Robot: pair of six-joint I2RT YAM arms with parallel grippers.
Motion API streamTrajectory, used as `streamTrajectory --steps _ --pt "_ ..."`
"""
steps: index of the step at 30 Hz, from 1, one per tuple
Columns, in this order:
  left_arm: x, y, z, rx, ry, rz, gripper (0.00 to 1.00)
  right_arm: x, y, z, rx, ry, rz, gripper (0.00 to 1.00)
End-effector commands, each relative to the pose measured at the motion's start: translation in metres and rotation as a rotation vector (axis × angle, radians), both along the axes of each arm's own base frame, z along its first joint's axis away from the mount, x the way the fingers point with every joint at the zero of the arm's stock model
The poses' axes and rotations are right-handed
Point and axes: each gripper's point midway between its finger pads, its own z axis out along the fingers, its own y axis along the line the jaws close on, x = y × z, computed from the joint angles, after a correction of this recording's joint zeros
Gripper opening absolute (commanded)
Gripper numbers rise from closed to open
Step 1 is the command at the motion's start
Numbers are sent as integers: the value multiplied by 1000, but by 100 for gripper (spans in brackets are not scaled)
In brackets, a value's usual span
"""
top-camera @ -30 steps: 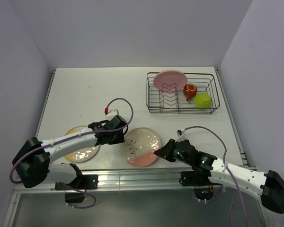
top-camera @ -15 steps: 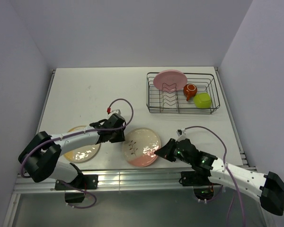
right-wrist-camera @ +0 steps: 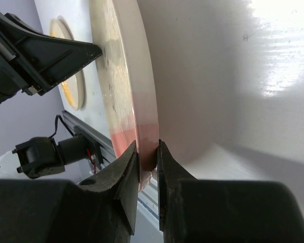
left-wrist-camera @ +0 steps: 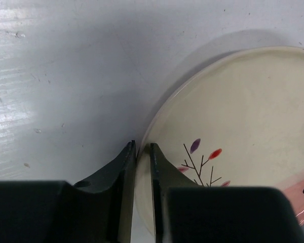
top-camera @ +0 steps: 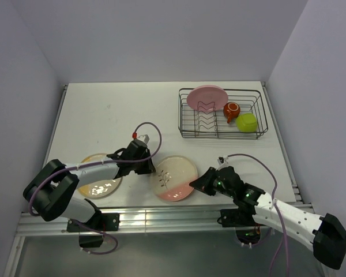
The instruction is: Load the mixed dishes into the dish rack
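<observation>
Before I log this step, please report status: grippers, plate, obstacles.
Left gripper and right gripper shut on opposite rims of pink-and-cream plate. Plate tilted, right edge raised. Path to dish rack open.

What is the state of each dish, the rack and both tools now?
dish rack: partly loaded, three dishes inside
plain pink plate: upright between the rack dividers
orange-red cup: inside the rack
lime-green bowl: inside the rack
pink-and-cream plate: gripped at opposite rims, right side raised off the table
left tool: shut on its rim
right tool: shut on its opposite rim
yellow-and-cream plate: flat on the table, not held
</observation>
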Motion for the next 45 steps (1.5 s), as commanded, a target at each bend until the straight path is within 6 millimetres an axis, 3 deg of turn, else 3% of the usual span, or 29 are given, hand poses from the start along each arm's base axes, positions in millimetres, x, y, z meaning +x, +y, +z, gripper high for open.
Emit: streamTrajectory --steps 1,8,17,22,29,36,40,42,45 --pt "-15 -34 7 -142 19 -136 19 22 24 66 188 -191 12 9" --pt "-28 -44 4 -196 47 -180 10 31 28 68 208 -219 -2 28" --pt "-48 -67 0 -241 82 -258 0 40 29 67 224 -248 -29 37" --pt "-59 -76 -4 -250 100 -284 0 43 24 68 252 -284 -52 38" --pt "-75 -83 -9 -248 121 -310 0 44 20 94 318 -395 -57 34" --pt "-83 -85 -10 -245 132 -322 0 43 18 107 338 -428 -56 34" --pt "-84 -89 -6 -245 122 -331 0 47 22 94 279 -377 -51 33" --pt "-85 -91 -4 -245 119 -333 0 49 25 78 238 -322 -46 30" --pt "-86 -92 -2 -244 117 -335 0 49 29 70 227 -290 -36 22"
